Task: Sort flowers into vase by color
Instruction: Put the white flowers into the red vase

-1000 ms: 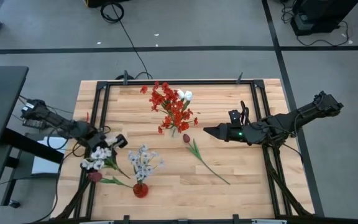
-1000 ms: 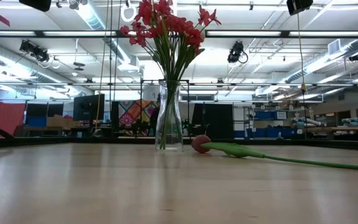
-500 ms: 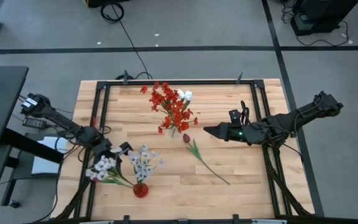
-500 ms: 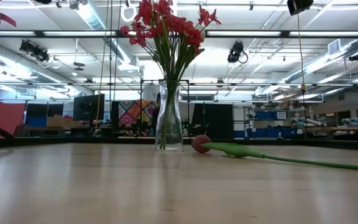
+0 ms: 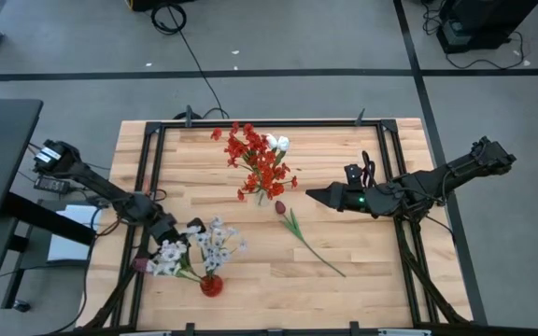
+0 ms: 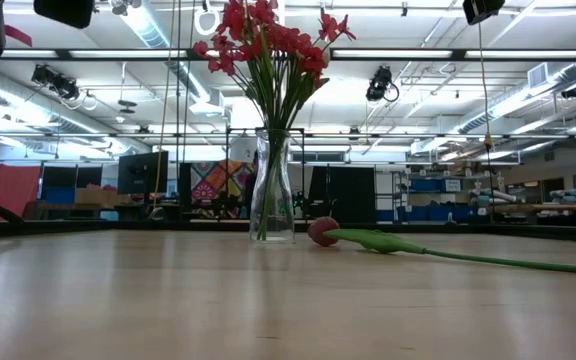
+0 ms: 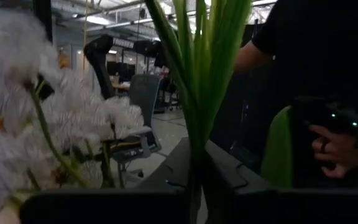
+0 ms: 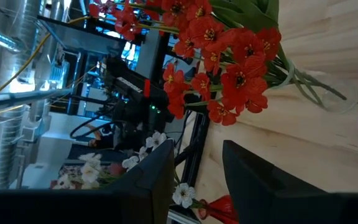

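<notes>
My left gripper (image 5: 191, 229) is at the near left of the table, shut on a white-blossomed flower (image 5: 167, 252) with green leaves (image 7: 197, 68). It stands just left of a small red vase (image 5: 211, 285) that holds pale whitish sprays (image 5: 216, 243). A dark red bud (image 5: 141, 265) shows left of that vase. A clear vase (image 6: 271, 190) at the middle far side holds red flowers (image 5: 261, 166) and white tulips (image 5: 278, 143). A dark red tulip (image 5: 280, 206) lies on the table on its side. My right gripper (image 5: 311, 196) hovers open, right of the clear vase. My left gripper pinches the flower's green stem (image 7: 194, 177) between its two fingers. The fingers come about level from the table's left side and lie across the stem. The flower is lifted clear of the table, and its white blossoms (image 5: 164, 250) stand to the near-left of the fingers.
A black frame rail (image 5: 148, 187) runs along the table's left side, and another (image 5: 402, 177) along its right side. The lying tulip's stem (image 5: 320, 254) reaches toward the near right. A person (image 7: 328, 140) shows beyond the table in the left wrist view.
My left gripper has moved toward the table's near edge and to the right, closer to the red vase. It has carried the white flower along, lifted clear of the table.
</notes>
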Motion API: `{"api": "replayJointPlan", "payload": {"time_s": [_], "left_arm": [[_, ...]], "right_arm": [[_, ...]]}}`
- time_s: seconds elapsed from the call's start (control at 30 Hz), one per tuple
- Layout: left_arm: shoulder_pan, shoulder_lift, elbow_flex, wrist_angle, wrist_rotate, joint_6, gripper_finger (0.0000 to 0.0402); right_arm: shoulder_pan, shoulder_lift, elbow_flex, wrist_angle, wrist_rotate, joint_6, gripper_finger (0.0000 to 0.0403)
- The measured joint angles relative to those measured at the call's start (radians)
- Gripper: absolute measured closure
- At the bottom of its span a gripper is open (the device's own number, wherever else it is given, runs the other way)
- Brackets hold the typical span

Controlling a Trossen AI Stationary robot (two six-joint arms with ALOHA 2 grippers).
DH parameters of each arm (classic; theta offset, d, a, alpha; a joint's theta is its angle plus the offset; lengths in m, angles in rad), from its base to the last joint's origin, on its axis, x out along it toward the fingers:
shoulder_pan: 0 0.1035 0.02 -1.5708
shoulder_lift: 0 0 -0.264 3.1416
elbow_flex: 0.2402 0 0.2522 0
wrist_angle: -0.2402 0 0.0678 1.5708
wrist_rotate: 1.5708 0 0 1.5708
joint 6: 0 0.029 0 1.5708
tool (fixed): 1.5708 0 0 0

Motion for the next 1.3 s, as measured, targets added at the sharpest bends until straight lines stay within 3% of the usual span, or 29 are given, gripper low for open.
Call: {"api": "replayJointPlan", "payload": {"time_s": [0.33,0.63,0.93,1.3], "left_arm": [[0.000,0.011,0.023,-0.022,-0.041,-0.047,0.0259],[0.000,-0.011,0.136,-0.259,0.018,-0.055,0.0169],[0.055,-0.091,0.322,-0.728,0.018,0.025,0.0159],[0.082,-0.156,0.627,-1.336,-0.001,0.125,0.0159]], "right_arm": [[0.000,0.000,0.000,0.000,-0.003,0.023,0.0257],[0.000,0.000,0.000,-0.002,-0.048,0.022,0.0257],[-0.011,0.017,0.000,-0.104,-0.166,-0.029,0.0257],[-0.010,0.182,0.000,-0.115,-0.385,-0.184,0.0248]]}}
